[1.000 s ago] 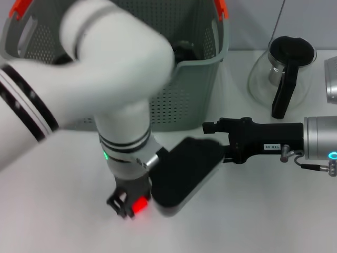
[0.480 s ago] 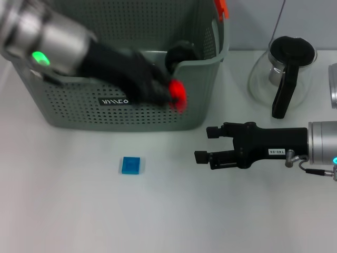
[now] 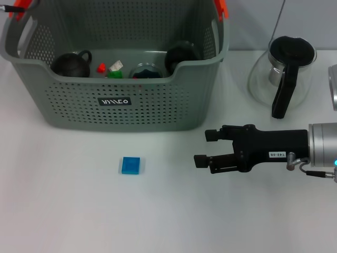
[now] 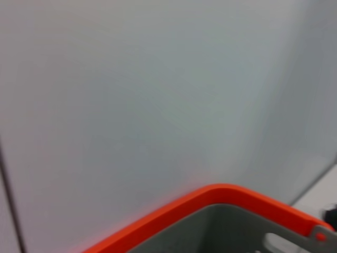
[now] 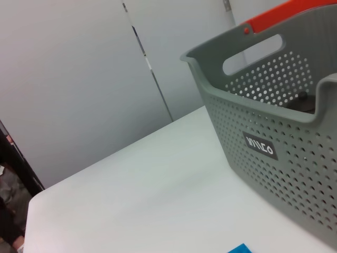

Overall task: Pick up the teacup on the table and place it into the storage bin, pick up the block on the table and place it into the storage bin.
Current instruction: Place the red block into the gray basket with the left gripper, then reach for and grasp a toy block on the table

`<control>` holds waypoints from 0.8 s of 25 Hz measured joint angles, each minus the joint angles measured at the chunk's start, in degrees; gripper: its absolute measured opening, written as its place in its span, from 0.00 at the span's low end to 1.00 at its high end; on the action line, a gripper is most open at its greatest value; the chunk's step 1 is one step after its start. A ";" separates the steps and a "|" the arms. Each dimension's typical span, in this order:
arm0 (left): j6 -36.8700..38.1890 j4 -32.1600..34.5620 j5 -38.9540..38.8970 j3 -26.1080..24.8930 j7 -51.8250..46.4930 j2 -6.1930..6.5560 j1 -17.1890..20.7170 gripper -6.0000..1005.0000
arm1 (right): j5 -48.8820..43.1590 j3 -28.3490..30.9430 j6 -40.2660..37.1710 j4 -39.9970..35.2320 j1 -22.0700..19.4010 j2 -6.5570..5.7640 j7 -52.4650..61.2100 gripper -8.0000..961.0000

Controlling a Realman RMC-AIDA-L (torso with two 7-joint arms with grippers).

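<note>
The blue block (image 3: pixel 130 165) lies flat on the white table in front of the storage bin (image 3: pixel 158 108), and its corner shows in the right wrist view (image 5: pixel 241 249). Inside the bin, a black teacup (image 3: pixel 71 64) with a loop handle sits at the left end. My right gripper (image 3: pixel 206 147) hovers open and empty to the right of the block, fingers pointing toward it, well apart from it. My left gripper is out of the head view. The left wrist view shows the bin's orange handle, part of its grey body, the wall and a bit of the table.
The bin (image 5: pixel 274 179) also holds another dark round vessel (image 3: pixel 181 55), a glass piece (image 3: pixel 145 71) and small red, white and green bits (image 3: pixel 109 69). A glass coffee pot (image 3: pixel 281 74) with black lid and handle stands at the right, a metal object (image 3: pixel 333 87) beyond it.
My left arm has risen from the table by the block, swept across the bin's front and left the head view. The block now shows uncovered. The right gripper has barely shifted.
</note>
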 joint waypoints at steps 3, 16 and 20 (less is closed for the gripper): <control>-4.62 -2.93 0.04 2.02 -0.89 0.24 -0.25 0.49 | 0.00 0.00 -0.32 -0.07 0.00 -0.05 0.09 0.96; 3.52 8.55 -7.37 2.51 -2.70 -0.60 4.93 0.89 | 0.02 0.12 -0.56 -0.06 0.00 -0.28 -0.05 0.96; 19.49 17.80 -16.02 3.15 5.22 -2.14 10.56 0.92 | 0.02 0.32 -0.53 -0.04 -0.06 -0.60 -0.08 0.96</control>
